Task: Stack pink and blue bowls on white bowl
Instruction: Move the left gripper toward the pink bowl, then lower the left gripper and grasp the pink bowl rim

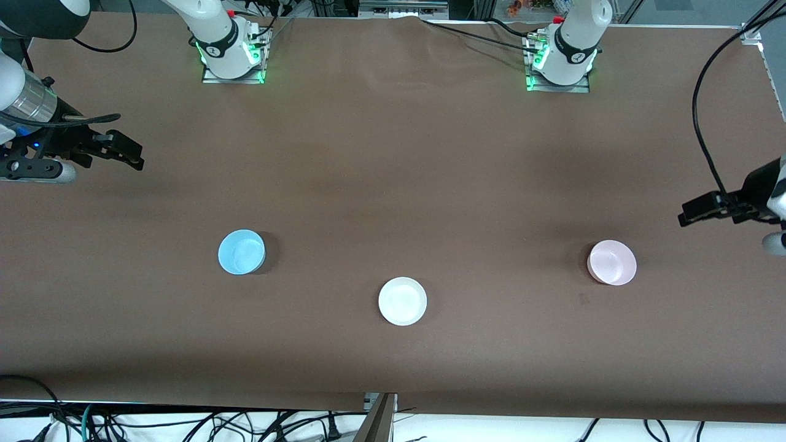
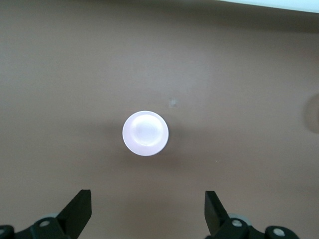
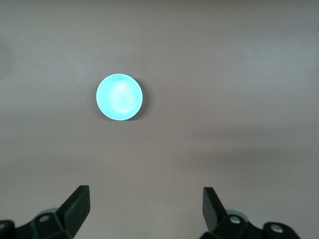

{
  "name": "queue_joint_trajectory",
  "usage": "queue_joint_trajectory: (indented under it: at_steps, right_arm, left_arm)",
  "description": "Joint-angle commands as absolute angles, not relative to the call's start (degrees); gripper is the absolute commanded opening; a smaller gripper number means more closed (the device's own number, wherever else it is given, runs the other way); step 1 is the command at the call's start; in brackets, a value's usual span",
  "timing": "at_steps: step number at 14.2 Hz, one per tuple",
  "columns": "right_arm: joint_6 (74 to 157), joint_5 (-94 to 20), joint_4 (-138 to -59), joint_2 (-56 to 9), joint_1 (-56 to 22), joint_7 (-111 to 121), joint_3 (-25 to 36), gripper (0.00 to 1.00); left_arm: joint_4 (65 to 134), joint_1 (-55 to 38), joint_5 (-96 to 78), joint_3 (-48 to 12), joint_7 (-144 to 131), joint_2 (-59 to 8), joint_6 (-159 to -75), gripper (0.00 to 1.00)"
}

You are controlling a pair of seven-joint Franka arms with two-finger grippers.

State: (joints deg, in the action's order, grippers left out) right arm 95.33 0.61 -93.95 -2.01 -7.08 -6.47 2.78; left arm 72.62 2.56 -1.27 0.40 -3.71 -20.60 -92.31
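We look down on a long table covered in brown cloth (image 1: 393, 184), and over its two ends hang our arms, both high above the surface. At the right arm's end, the right gripper (image 1: 126, 153) hangs with its black fingers spread wide and nothing between them; at the left arm's end, the left gripper (image 1: 697, 212) is likewise spread and empty. Smaller than these are the three round shallow plastic bowls, all sitting upright and well apart. The plain white bowl (image 1: 402, 301) lies mid-table, nearest the front camera. The light sky-blue bowl (image 1: 241, 252) sits toward the right arm's end, the pale pink bowl (image 1: 611, 263) toward the left arm's end. We judge the task not yet begun: neither coloured bowl is picked up, and both stackings onto the white bowl remain.
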Motion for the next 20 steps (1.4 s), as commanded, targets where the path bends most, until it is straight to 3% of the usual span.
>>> queue_joint_trajectory:
  at_steps: [1,6,14,17,19,20]
  right_arm:
    - [96.1,-0.2,-92.5,-2.8,-7.0,-6.5,3.1,1.00]
    - [95.8,-1.2,-92.8,-2.1,-6.9,-5.3,5.1,1.00]
    - [94.8,-1.5,-92.6,-1.5,-7.0,-0.1,5.2,1.00]
    - [93.7,-1.4,-92.8,-1.1,-6.9,-0.1,5.3,1.00]
    - [93.8,-1.4,-92.7,-1.1,-6.9,-0.1,5.4,1.00]
    - [93.8,-1.4,-92.7,-1.1,-6.9,-0.2,5.4,1.00]
  left_arm:
    - [80.6,3.6,-1.6,0.3,-2.7,-22.1,-102.1,1.00]
    - [98.1,6.6,-1.7,0.3,0.4,-25.6,-126.8,1.00]
    - [109.1,10.3,-2.4,0.1,4.3,-31.7,-145.6,1.00]
    - [109.7,10.4,-2.4,-0.1,4.3,-32.3,-147.0,1.00]
    - [109.8,10.3,-2.4,-0.1,4.3,-32.3,-147.0,0.92]
    - [109.8,10.3,-2.4,-0.1,4.3,-32.3,-147.0,0.77]
